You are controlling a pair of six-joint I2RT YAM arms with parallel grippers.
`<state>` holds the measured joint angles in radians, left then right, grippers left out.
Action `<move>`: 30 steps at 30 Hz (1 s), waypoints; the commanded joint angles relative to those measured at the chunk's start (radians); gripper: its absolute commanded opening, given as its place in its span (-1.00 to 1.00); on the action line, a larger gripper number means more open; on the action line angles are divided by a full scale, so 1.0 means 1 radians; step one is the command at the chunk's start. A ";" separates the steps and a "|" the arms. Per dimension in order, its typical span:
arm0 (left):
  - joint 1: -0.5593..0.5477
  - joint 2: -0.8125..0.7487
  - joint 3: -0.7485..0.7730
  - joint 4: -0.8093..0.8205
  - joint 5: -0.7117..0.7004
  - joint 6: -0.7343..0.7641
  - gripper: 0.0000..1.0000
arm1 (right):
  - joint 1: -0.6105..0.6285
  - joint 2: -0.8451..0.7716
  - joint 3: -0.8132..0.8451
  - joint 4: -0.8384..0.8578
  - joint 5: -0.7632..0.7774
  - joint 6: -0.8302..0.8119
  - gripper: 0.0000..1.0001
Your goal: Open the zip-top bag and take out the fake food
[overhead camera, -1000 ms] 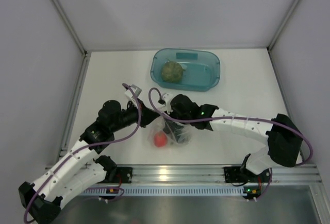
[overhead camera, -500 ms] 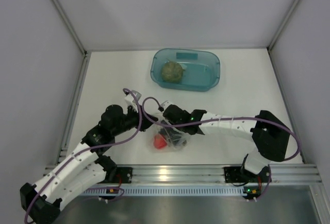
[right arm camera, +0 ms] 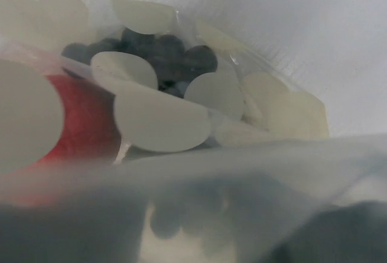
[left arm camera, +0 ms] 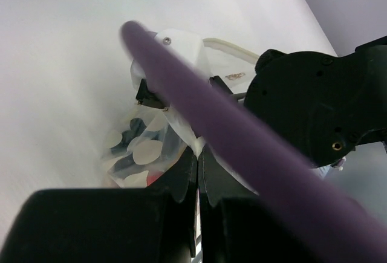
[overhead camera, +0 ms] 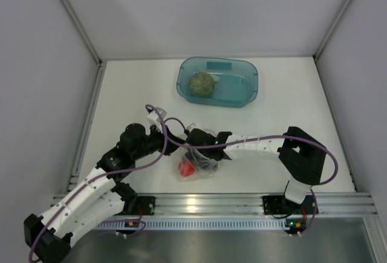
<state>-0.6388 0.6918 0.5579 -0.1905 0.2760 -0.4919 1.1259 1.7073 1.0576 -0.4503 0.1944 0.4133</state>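
Observation:
The clear zip-top bag (overhead camera: 198,167) lies near the table's front, between the two arms. Inside it are the red round fruit (overhead camera: 186,167) and the dark grape bunch (overhead camera: 204,161). My left gripper (overhead camera: 176,147) is shut on the bag's upper edge (left arm camera: 199,148). My right gripper (overhead camera: 197,153) is at the bag's mouth; plastic film covers its fingers in the right wrist view, where the red fruit (right arm camera: 78,124) and the grapes (right arm camera: 163,54) show close up. The olive-green leafy ball (overhead camera: 202,84) sits in the teal tray (overhead camera: 245,97).
The teal tray stands at the back centre of the table. White walls enclose the table on three sides. A metal rail (overhead camera: 205,204) runs along the near edge. The right arm's black wrist (left arm camera: 314,106) is right beside my left gripper.
The right arm has swung left and nearer, bringing its gripper down into the bag's mouth. The left arm came down a little with the bag's edge. The bag shifted slightly nearer.

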 commanded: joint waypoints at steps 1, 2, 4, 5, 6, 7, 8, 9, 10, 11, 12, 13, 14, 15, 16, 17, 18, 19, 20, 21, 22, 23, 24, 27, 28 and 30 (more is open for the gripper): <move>-0.004 -0.008 -0.001 0.043 0.012 0.001 -1.00 | 0.029 0.049 0.025 -0.018 0.020 0.013 -0.08; -0.004 -0.008 0.000 0.045 0.014 0.003 -1.00 | 0.031 0.051 0.024 -0.016 0.022 0.015 -0.18; -0.004 -0.011 -0.001 0.043 0.014 0.001 -1.00 | 0.031 0.037 0.021 -0.011 0.025 0.015 -0.34; -0.004 -0.009 -0.001 0.043 0.014 0.001 -1.00 | 0.031 0.031 0.021 -0.014 0.027 0.018 -0.41; -0.004 -0.009 0.000 0.043 0.014 0.001 -1.00 | 0.032 0.022 0.022 -0.016 0.028 0.019 -0.46; -0.004 -0.011 0.002 0.043 0.012 0.001 -1.00 | 0.032 -0.003 0.022 -0.018 0.033 0.021 -0.52; -0.004 -0.011 0.002 0.043 0.014 0.003 -1.00 | 0.032 -0.015 0.022 -0.022 0.036 0.024 -0.55; -0.004 -0.011 0.005 0.043 0.014 0.003 -1.00 | 0.034 -0.030 0.022 -0.025 0.039 0.024 -0.58; -0.005 -0.011 0.005 0.045 0.012 0.003 -1.00 | 0.035 -0.044 0.024 -0.027 0.046 0.025 -0.58; -0.005 -0.014 0.004 0.043 0.012 0.003 -1.00 | 0.034 -0.075 0.025 -0.028 0.050 0.025 -0.60; -0.005 -0.014 0.005 0.043 0.011 0.004 -1.00 | 0.035 -0.089 0.027 -0.030 0.053 0.024 -0.60; -0.004 -0.012 0.004 0.045 0.012 0.004 -1.00 | 0.034 -0.104 0.030 -0.034 0.051 0.024 -0.60; -0.005 -0.012 0.005 0.043 0.014 0.003 -1.00 | 0.034 -0.129 0.031 -0.036 0.054 0.024 -0.60; -0.005 -0.011 0.005 0.043 0.015 0.004 -1.00 | 0.034 -0.141 0.038 -0.039 0.054 0.021 -0.61; -0.005 -0.012 0.004 0.043 0.017 0.006 -1.00 | 0.035 -0.159 0.042 -0.053 0.057 0.018 -0.61; -0.005 -0.012 0.005 0.043 0.017 0.006 -1.00 | 0.034 -0.167 0.047 -0.062 0.062 0.016 -0.63; -0.005 -0.014 0.004 0.043 0.017 0.004 -1.00 | 0.035 -0.176 0.056 -0.068 0.066 0.016 -0.64; -0.005 -0.017 0.005 0.043 0.019 0.004 -1.00 | 0.034 -0.192 0.058 -0.070 0.074 0.015 -0.66; -0.005 -0.018 0.005 0.043 0.017 0.004 -1.00 | 0.034 -0.201 0.061 -0.077 0.079 0.012 -0.67; -0.005 -0.021 0.004 0.043 0.017 0.004 -1.00 | 0.034 -0.212 0.065 -0.080 0.082 0.010 -0.67; -0.005 -0.024 0.005 0.043 0.017 0.004 -1.00 | 0.034 -0.227 0.067 -0.080 0.085 0.012 -0.67; -0.005 -0.026 0.004 0.043 0.017 0.006 -1.00 | 0.034 -0.239 0.068 -0.083 0.086 0.010 -0.67; -0.007 -0.031 0.002 0.043 0.014 0.004 -1.00 | 0.034 -0.250 0.068 -0.082 0.086 0.010 -0.70; -0.006 -0.031 0.000 0.043 0.011 0.004 -1.00 | 0.035 -0.297 0.067 -0.073 0.092 0.009 -0.86; -0.007 -0.029 0.002 0.043 0.011 0.004 -1.00 | 0.034 -0.317 0.068 -0.073 0.091 0.004 -0.91; -0.007 -0.031 0.002 0.043 0.008 0.007 -1.00 | 0.034 -0.339 0.079 -0.085 0.094 0.001 -0.94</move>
<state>-0.6407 0.6697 0.5537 -0.1837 0.2794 -0.4919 1.1370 1.4406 1.0702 -0.5243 0.2569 0.4282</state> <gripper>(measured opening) 0.014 0.210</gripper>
